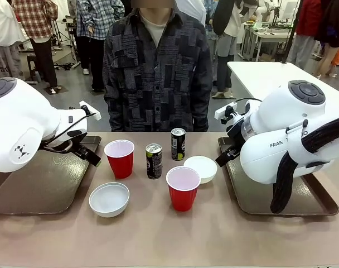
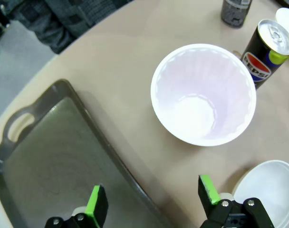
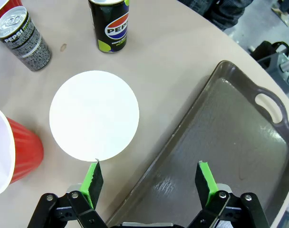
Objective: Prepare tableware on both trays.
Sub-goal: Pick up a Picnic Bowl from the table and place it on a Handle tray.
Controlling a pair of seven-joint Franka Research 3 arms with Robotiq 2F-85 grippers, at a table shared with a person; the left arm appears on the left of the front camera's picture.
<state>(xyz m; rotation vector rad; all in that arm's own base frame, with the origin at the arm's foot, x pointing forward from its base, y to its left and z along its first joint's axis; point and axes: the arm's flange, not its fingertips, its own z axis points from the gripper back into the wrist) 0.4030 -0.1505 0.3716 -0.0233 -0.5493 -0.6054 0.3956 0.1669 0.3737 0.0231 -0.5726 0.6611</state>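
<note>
The left tray (image 1: 41,184) lies at the far left of the tan table (image 1: 158,240). The left gripper (image 2: 153,195) hangs over that tray's inner rim, its green pads spread wide with nothing between them. Just right of it the far red cup (image 1: 120,158) stands upright on the table, with the near white bowl (image 1: 109,199) in front of it, closer to the robot.

In the middle are two Pepsi cans, both upright: the nearer can (image 1: 154,161) and the farther can (image 1: 178,144). A person (image 1: 155,72) stands behind them across the table.

Next come the near red cup (image 1: 183,187) and, just behind it, the far white bowl (image 1: 201,167). The right gripper (image 3: 149,183) hovers by that bowl, jaws wide and empty, one pad near the bowl's edge and the other above the right tray (image 1: 253,198). All six pieces of tableware sit on the table between the trays.
</note>
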